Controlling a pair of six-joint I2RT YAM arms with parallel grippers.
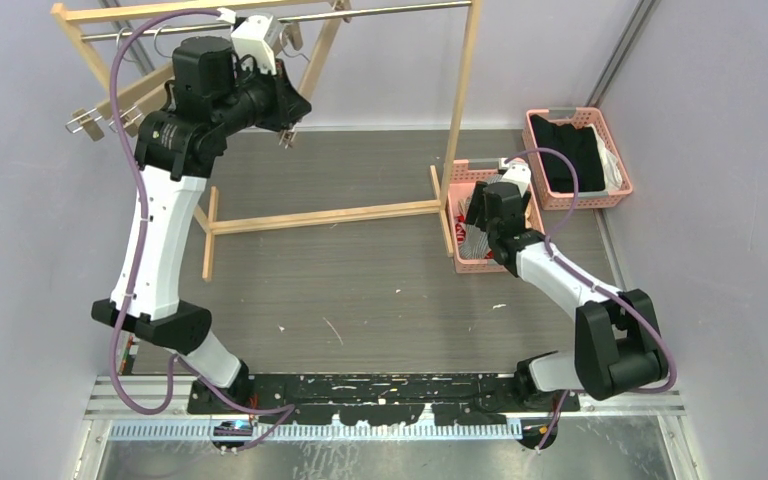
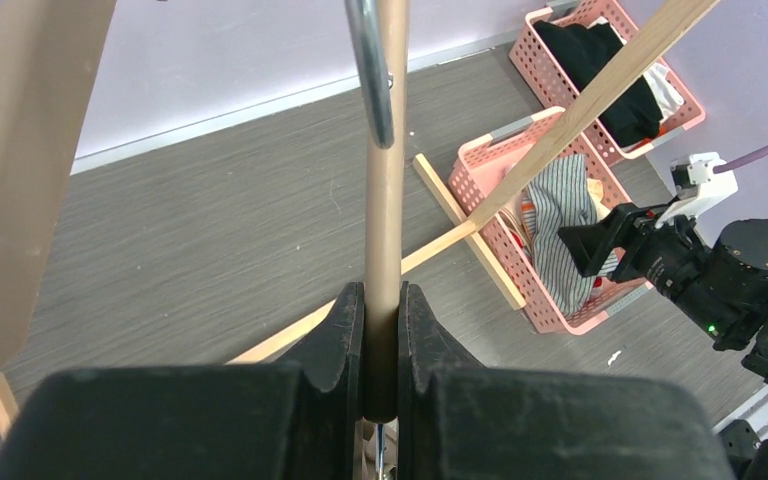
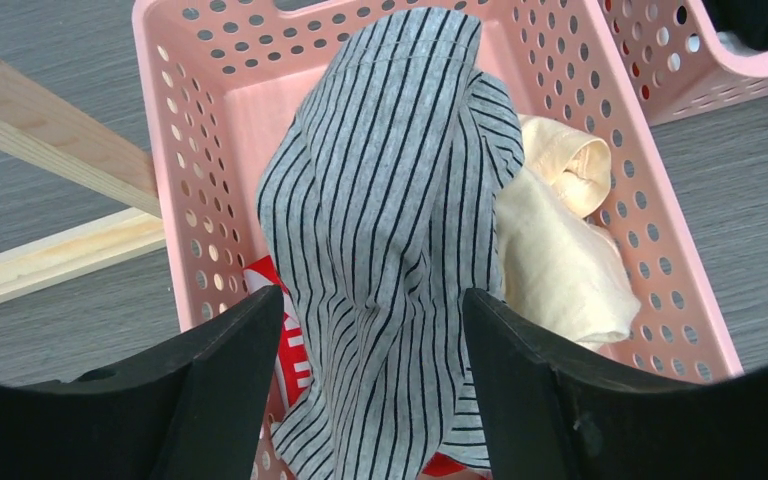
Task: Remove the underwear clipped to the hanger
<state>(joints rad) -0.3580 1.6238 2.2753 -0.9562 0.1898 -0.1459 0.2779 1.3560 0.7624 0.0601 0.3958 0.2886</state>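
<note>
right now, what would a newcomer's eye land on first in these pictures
The grey striped shorts lie heaped in the pink basket, over beige shorts and a red pair, with the right gripper open just above them. Next, the left gripper is up at the wooden rack, shut on a hanger.

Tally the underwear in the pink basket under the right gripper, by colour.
Grey-and-white striped shorts: 1
Beige shorts: 1
Red shorts: 1
Total: 3
</note>
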